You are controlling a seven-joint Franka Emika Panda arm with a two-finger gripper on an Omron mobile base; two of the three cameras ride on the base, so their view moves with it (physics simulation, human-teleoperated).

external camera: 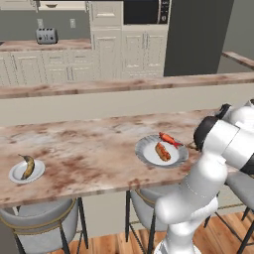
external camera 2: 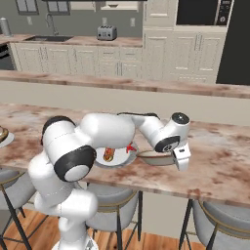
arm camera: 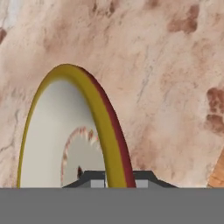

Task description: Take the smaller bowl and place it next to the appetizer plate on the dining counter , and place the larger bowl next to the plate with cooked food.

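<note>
Hand view shows larger bowl [arm camera: 57, 144] rim pinched in claw [arm camera: 114, 180], low over dining counter [arm camera: 175, 78], cooked-food plate [external camera 2: 113, 157] just beside. Best lowered flat before releasing, keeping clear of plate.

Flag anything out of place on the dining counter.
Nothing stands out. The larger bowl sits beside the cooked food plate, its rim pinched by the gripper; the banana plate sits flat on the dining counter.

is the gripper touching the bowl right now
Touching. In the hand view the bowl's rim runs down between the gripper's fingers, which sit against it on either side.
</note>
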